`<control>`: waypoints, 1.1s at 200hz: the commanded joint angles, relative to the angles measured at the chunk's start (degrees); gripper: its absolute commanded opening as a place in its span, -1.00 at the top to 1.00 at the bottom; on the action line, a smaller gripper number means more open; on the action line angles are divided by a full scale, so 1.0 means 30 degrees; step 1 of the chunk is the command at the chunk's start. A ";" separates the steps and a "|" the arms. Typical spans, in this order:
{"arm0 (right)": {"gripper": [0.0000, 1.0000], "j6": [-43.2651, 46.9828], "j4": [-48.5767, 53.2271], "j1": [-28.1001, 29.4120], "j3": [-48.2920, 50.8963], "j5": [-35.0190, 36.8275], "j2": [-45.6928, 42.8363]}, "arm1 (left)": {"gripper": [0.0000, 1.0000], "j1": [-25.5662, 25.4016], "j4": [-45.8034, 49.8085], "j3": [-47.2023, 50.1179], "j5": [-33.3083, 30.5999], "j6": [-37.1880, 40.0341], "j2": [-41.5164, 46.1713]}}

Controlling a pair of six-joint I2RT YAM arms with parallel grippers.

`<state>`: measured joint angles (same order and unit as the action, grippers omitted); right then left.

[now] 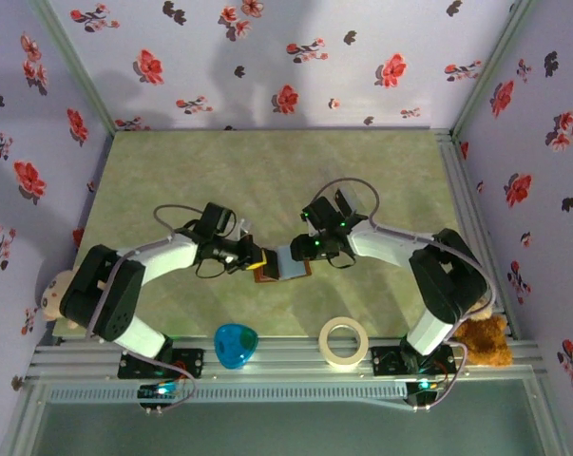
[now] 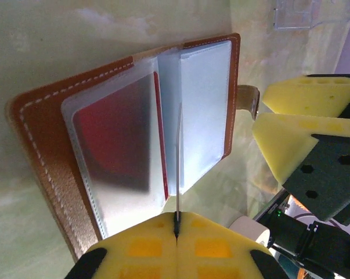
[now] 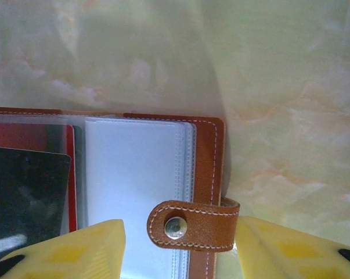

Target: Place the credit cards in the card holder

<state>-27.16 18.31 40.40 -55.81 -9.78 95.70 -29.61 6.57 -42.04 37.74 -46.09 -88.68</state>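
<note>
From above: can see the card holder [image 1: 284, 267] lying open in the middle of the table [image 1: 267, 171], right between the left gripper [image 1: 255, 256] and the right gripper [image 1: 301, 250]. Looks like a job for two: one to bring a card, one to hold things down. Near the front edge, can spot a blue plastic thing [image 1: 236, 344] and a tape roll [image 1: 344, 342], well apart from the work. Too small here to read any words.

From the left wrist: pinched tight together on a thin card [image 2: 178, 163], seen from its edge. Held that way most likely to slide it into a clear pocket [image 2: 201, 110] of the card holder. Can see a red card [image 2: 119, 133] already tucked in the next pocket. Off to the right, can see the yellow fingers [image 2: 291, 145] of the other arm, just beside the closing tab [image 2: 248, 99]. No writing to read.

From the right wrist: spread apart on either side of the closing tab and its snap button [image 3: 175, 227], not squeezing yet. Probably there to pin that side flat so the pockets stay open. Can see a dark card [image 3: 26, 197] over the red card, most likely the same thin card. No brand, name or numbers to read on cards or leather
</note>
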 commanded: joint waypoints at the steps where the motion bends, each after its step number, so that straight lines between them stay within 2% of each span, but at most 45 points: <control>1: -0.01 -0.0116 -0.0328 0.0027 0.0118 0.0115 0.0385 | 1.00 -0.0122 -0.1164 0.0182 0.0580 0.0272 -0.0857; 49: 0.05 -0.0300 -0.0664 -0.0022 0.0348 -0.0105 0.0570 | 1.00 -0.0122 -0.1986 0.0389 0.0684 0.0190 -0.1519; 122: 0.13 -0.0472 -0.1254 -0.0374 0.0993 -0.0363 0.0564 | 1.00 -0.0122 -0.4143 0.0710 0.2056 -0.0116 -0.1945; 165: -0.07 0.0045 -0.0606 -0.0416 0.1052 0.0871 -0.0205 | 1.00 -0.0136 -0.4403 0.0819 0.2216 -0.0015 -0.2265; 220: -0.11 0.0534 0.0127 -0.0486 0.1044 0.2008 -0.0247 | 1.00 -0.0124 -0.5965 0.0975 0.2158 -0.0498 -0.2928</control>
<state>-26.68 16.71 39.42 -53.49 -6.55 95.90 -29.63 -7.33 -40.16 43.31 -46.59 -96.60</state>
